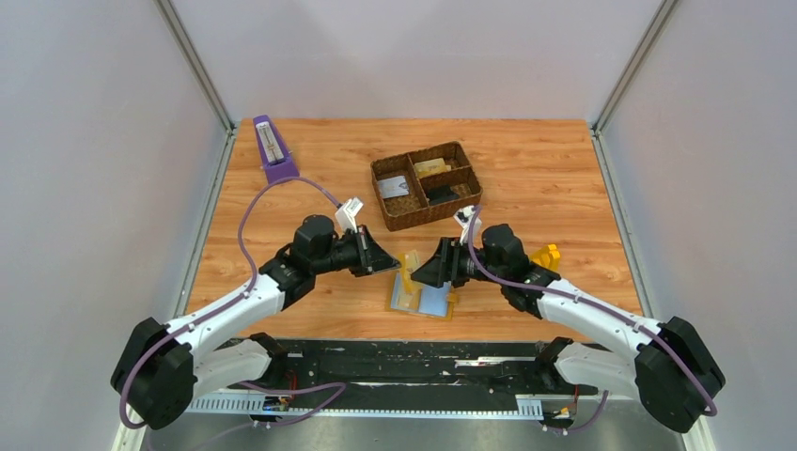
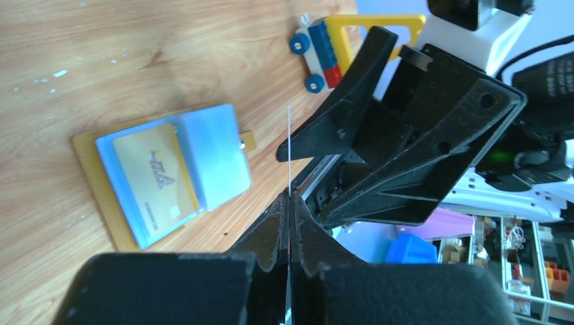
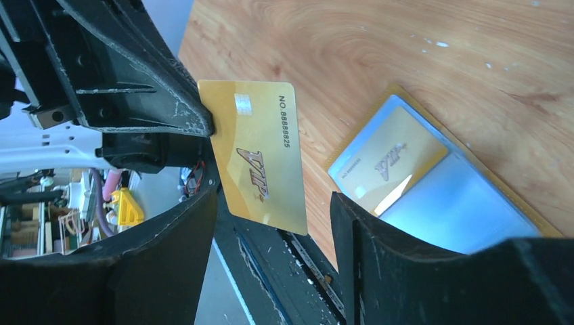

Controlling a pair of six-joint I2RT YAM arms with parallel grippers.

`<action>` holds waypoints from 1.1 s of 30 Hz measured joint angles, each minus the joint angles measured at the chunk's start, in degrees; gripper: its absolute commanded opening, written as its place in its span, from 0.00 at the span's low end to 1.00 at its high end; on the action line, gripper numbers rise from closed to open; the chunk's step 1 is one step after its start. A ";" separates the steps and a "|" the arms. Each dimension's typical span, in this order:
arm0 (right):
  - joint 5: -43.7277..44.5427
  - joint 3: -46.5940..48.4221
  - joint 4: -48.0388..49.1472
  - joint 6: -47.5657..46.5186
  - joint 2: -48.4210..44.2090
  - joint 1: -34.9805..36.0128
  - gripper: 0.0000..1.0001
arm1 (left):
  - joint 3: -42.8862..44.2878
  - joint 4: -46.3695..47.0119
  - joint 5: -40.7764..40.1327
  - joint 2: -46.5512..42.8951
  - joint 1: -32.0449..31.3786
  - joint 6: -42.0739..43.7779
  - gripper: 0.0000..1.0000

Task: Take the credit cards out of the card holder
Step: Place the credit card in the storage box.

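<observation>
Wooden table (image 1: 282, 188): card holder (image 1: 428, 301) is lying open by the near edge, mustard shell, glossy blue-grey pockets, second card (image 3: 392, 162) being kept inside. Above it, a stiff gold card (image 3: 260, 156) is being pinched by the closed left gripper (image 2: 289, 200). The right gripper (image 3: 271, 203) is being held wide, empty. Next, likely: gold card passed to the right gripper, second card drawn out.

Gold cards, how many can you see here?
2. One gold VIP card is pinched in the left gripper; the other card sits in a pocket of the open card holder. More may hide behind it or in the woven tray.
</observation>
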 measured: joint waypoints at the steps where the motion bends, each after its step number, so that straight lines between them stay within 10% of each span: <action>1: -0.68 0.00 0.61 -0.09 0.20 0.00 0.64 | -0.33 1.11 0.42 -0.28 0.00 -0.24 0.00; 4: -3.04 0.00 2.89 -0.31 1.46 -0.24 0.60 | -1.51 3.63 1.42 -0.72 0.00 -1.11 0.00; 12: -7.28 -0.96 5.99 -0.66 3.41 -1.25 0.01 | -2.89 4.96 1.66 -1.25 0.09 -1.73 0.18; 25: -20.00 2.43 -0.72 -9.79 1.81 -2.54 0.00 | 8.79 -15.61 2.73 -2.38 0.17 12.26 0.60; 33: -30.97 6.69 -3.13 -12.68 6.51 -2.51 0.00 | 16.57 -22.49 12.96 3.69 0.17 21.75 0.60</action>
